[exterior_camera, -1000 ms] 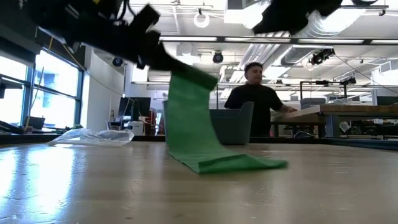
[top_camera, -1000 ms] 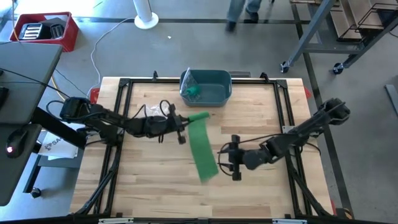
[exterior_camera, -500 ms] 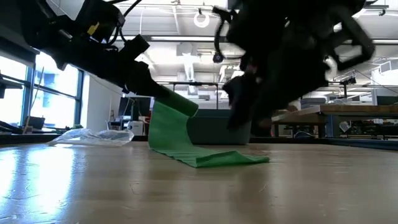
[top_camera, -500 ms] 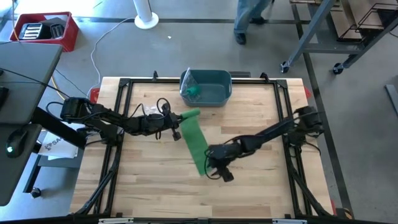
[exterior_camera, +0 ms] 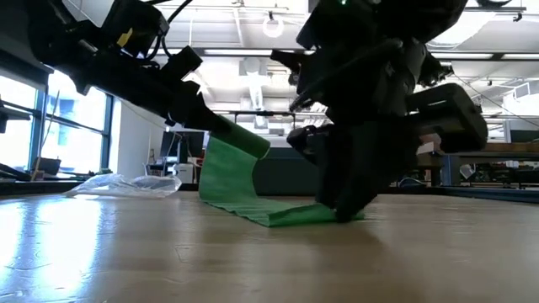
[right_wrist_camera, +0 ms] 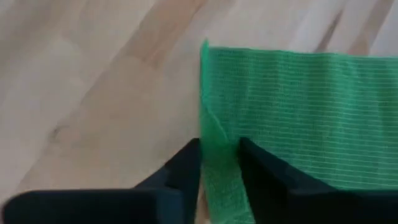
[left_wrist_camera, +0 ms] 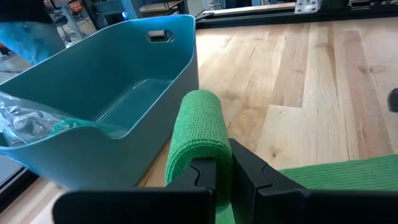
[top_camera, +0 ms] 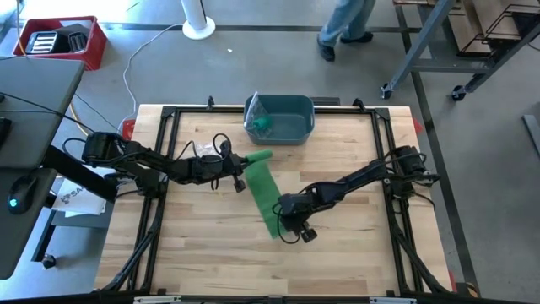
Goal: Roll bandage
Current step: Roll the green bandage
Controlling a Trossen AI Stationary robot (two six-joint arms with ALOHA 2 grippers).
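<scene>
- Nearby, a teal bin (top_camera: 280, 116) stands at the far middle edge of the wooden table (top_camera: 202, 245), with crumpled clear plastic and something green inside it; the left wrist view shows its wall just beside the rolled end of the bandage.
- More clear plastic (exterior_camera: 126, 184) lies on the table by the left arm, and beyond the table a person's legs (top_camera: 344, 21) show on the floor.
- Black frame rails (top_camera: 165, 160) run along the table's sides, beneath both arms.
- Centrally, the green bandage (top_camera: 263, 192) lies as a long strip, its long axis running from the rolled end near the bin to the free end nearer the front edge, slightly slanted.
- Its rolled end is lifted off the wood, and the strip slopes down from it to lie flat.
- Clenched on that rolled end is the left gripper (left_wrist_camera: 222, 171), fingers pressed against the fabric from both sides.
- At the free end, the right gripper (right_wrist_camera: 219, 163) has its fingers closing on the corner edge of the strip, low against the table.
- Bare wood lies open in front of the strip's free end and to either side.
</scene>
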